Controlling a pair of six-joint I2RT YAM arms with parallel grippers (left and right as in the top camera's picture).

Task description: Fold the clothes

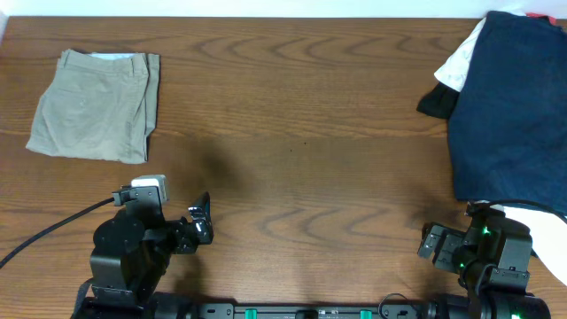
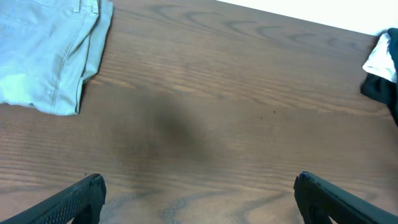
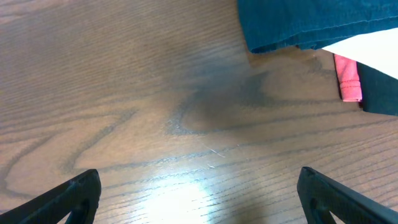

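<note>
Khaki on brown wood: looking down on the shorts [image 1: 93, 106], lying folded into a flat rectangle at the far left of the table [image 1: 301, 133], waistband turned toward the far edge. Catching the same shorts from the left wrist at the upper-left corner, layered edges lining up along the right side.

Finding the left gripper [image 1: 205, 220] at the near-left edge, well apart from the shorts, pointing out over bare wood. Seeing its jaws standing wide apart and gripping nothing, with only the tips of the fingers [image 2: 68, 202] showing at the bottom corners of the wrist view.

Finding the right gripper [image 1: 427, 245] at the near-right edge, near the lower hem of a navy garment [image 1: 514, 106]. Seeing its jaws likewise spread wide and holding nothing.

Noting a white garment [image 1: 461, 62] and a black cloth [image 1: 434, 102] poking out from under the navy pile, and, from the right wrist, a pink strip [image 3: 349, 78] lying just beside the navy hem.
</note>
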